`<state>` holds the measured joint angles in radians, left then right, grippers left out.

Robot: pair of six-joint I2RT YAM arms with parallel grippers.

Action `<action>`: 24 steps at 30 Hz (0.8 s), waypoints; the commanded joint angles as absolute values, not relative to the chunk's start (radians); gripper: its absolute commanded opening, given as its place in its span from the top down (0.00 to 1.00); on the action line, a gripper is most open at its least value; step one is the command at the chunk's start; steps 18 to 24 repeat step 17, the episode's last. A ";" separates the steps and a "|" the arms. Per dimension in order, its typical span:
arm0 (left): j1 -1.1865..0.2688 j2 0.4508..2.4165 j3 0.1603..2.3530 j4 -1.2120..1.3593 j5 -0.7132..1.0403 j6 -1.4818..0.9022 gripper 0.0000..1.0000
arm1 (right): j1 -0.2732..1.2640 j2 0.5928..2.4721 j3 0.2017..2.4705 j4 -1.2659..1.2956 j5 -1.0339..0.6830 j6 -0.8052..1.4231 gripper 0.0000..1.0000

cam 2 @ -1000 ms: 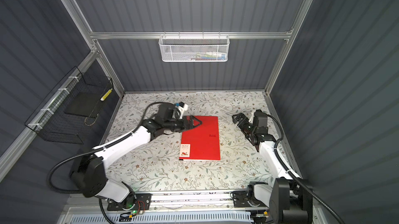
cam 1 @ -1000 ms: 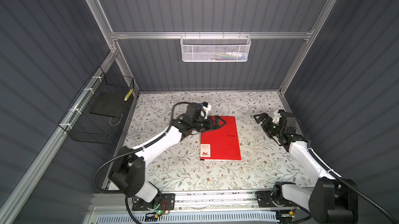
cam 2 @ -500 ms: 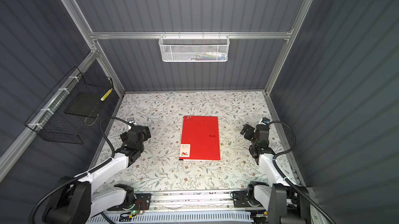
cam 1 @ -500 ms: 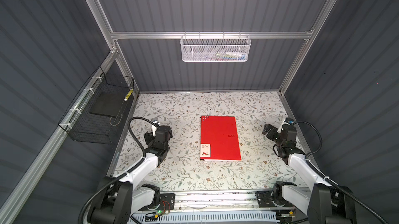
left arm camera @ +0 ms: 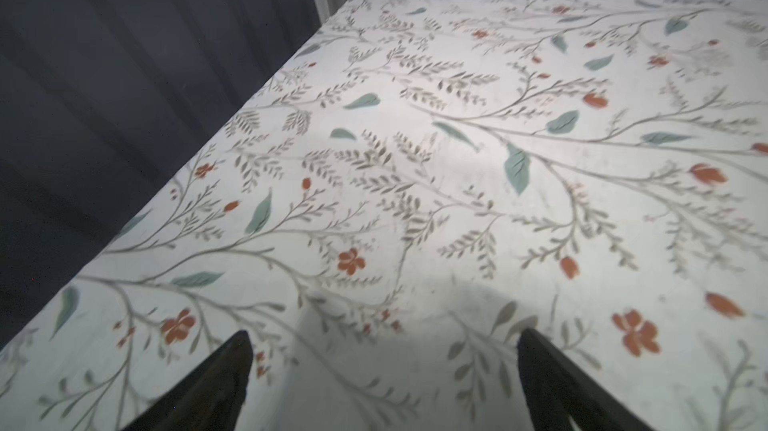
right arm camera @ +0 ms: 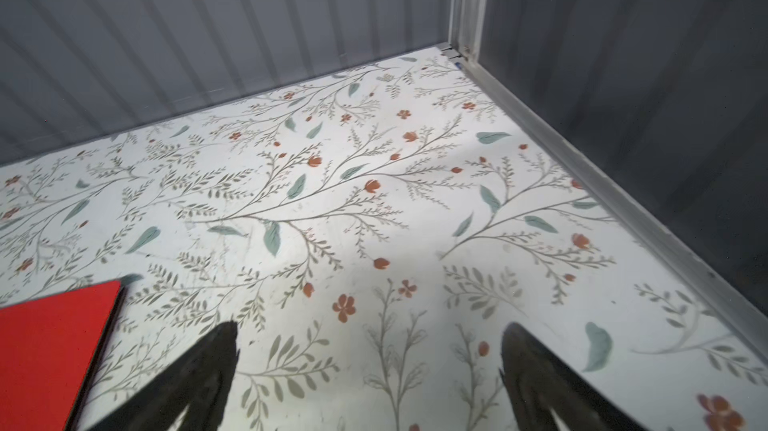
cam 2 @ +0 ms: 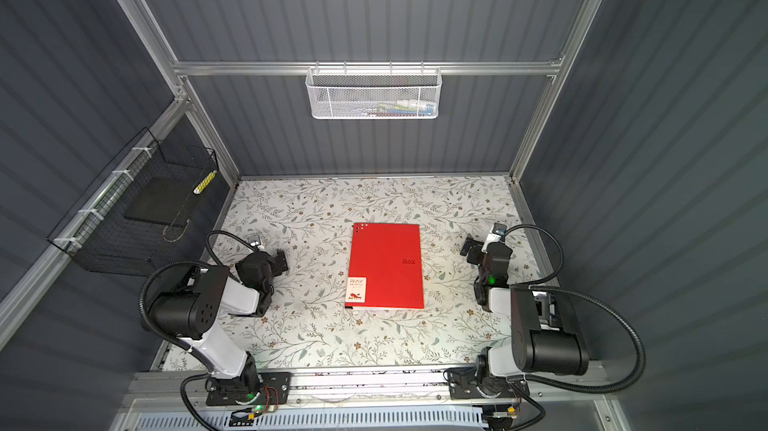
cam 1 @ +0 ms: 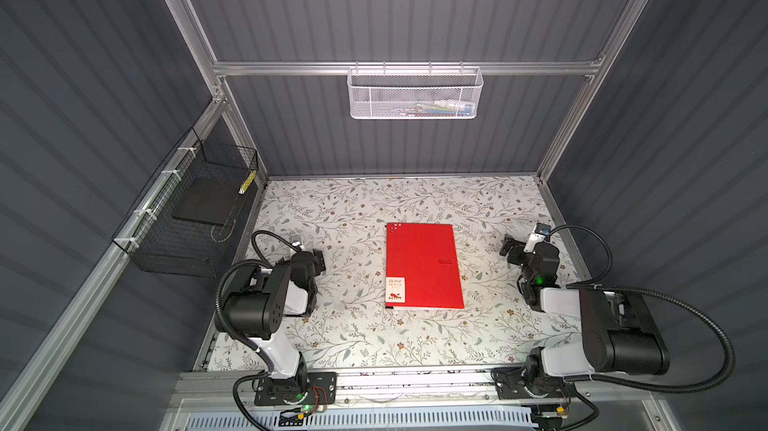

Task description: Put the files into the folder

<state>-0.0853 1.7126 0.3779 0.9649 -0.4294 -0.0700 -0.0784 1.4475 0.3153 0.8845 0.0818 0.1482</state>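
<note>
The folder point(cam 1: 422, 264) point(cam 2: 386, 264) lies shut on the middle of the flowered table, red cover up, with its pale label at the near left corner. A thin pale strip shows along its near edge. The files are hidden. In both top views my left gripper point(cam 1: 319, 260) point(cam 2: 282, 260) rests low, well left of the folder, and the left wrist view shows this gripper point(left arm camera: 384, 350) open over bare table. My right gripper point(cam 1: 508, 247) point(cam 2: 469, 248) sits to the folder's right. In the right wrist view it point(right arm camera: 370, 341) is open and empty, beside one corner of the folder point(right arm camera: 50, 345).
A white mesh basket point(cam 1: 415, 94) hangs on the back rail. A black wire basket point(cam 1: 191, 217) with a dark flat slab in it hangs on the left wall. Grey walls and aluminium posts point(right arm camera: 469, 0) close in the table point(cam 1: 374, 208) on three sides.
Both arms have drawn back toward the near side and folded low. My left gripper left the folder's far left corner and moved left. The folder has not moved.
</note>
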 commanded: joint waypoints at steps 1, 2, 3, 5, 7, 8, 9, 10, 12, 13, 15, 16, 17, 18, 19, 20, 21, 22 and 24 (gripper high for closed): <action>-0.083 1.732 0.433 1.028 -0.377 -0.029 0.00 | -0.076 1.474 0.280 1.081 0.101 0.109 0.01; -0.083 1.712 0.443 0.950 -0.376 -0.050 0.00 | -0.074 1.443 0.292 1.021 0.092 0.108 0.01; -0.083 1.699 0.457 0.908 -0.379 -0.059 0.00 | -0.074 1.435 0.314 0.948 0.081 0.103 0.01; -0.084 1.718 0.445 0.965 -0.385 -0.046 0.00 | -0.066 1.461 0.296 1.032 0.081 0.091 0.01; -0.084 1.711 0.448 0.951 -0.384 -0.048 0.00 | -0.064 1.453 0.311 0.990 0.071 0.087 0.01; -0.088 1.725 0.444 0.985 -0.395 -0.035 0.00 | -0.060 1.453 0.331 0.946 0.074 0.081 0.01; -0.092 1.715 0.453 0.942 -0.398 -0.043 0.00 | -0.058 1.461 0.335 0.951 0.075 0.082 0.01; -0.096 1.710 0.457 0.923 -0.404 -0.044 0.00 | -0.060 1.473 0.340 0.958 0.074 0.082 0.01; -0.099 1.722 0.453 0.964 -0.414 -0.033 0.00 | -0.067 1.468 0.349 0.929 0.062 0.087 0.01; -0.100 1.722 0.453 0.961 -0.414 -0.033 0.00 | -0.067 1.467 0.348 0.931 0.063 0.085 0.01; -0.100 1.719 0.454 0.948 -0.413 -0.038 0.00 | -0.065 1.459 0.320 0.985 0.060 0.080 0.01; -0.100 1.721 0.453 0.956 -0.415 -0.034 0.00 | -0.064 1.453 0.314 0.981 0.057 0.080 0.01; -0.100 1.719 0.453 0.956 -0.415 -0.034 0.00 | -0.065 1.452 0.317 0.980 0.058 0.078 0.01; -0.100 1.719 0.453 0.956 -0.415 -0.034 0.00 | -0.065 1.452 0.317 0.980 0.058 0.078 0.01; -0.100 1.719 0.453 0.956 -0.415 -0.034 0.00 | -0.065 1.452 0.317 0.980 0.058 0.078 0.01; -0.100 1.719 0.453 0.956 -0.415 -0.034 0.00 | -0.065 1.452 0.317 0.980 0.058 0.078 0.01; -0.100 1.719 0.453 0.956 -0.415 -0.034 0.00 | -0.065 1.452 0.317 0.980 0.058 0.078 0.01; -0.100 1.719 0.453 0.956 -0.415 -0.034 0.00 | -0.065 1.452 0.317 0.980 0.058 0.078 0.01; -0.100 1.719 0.453 0.956 -0.415 -0.034 0.00 | -0.065 1.452 0.317 0.980 0.058 0.078 0.01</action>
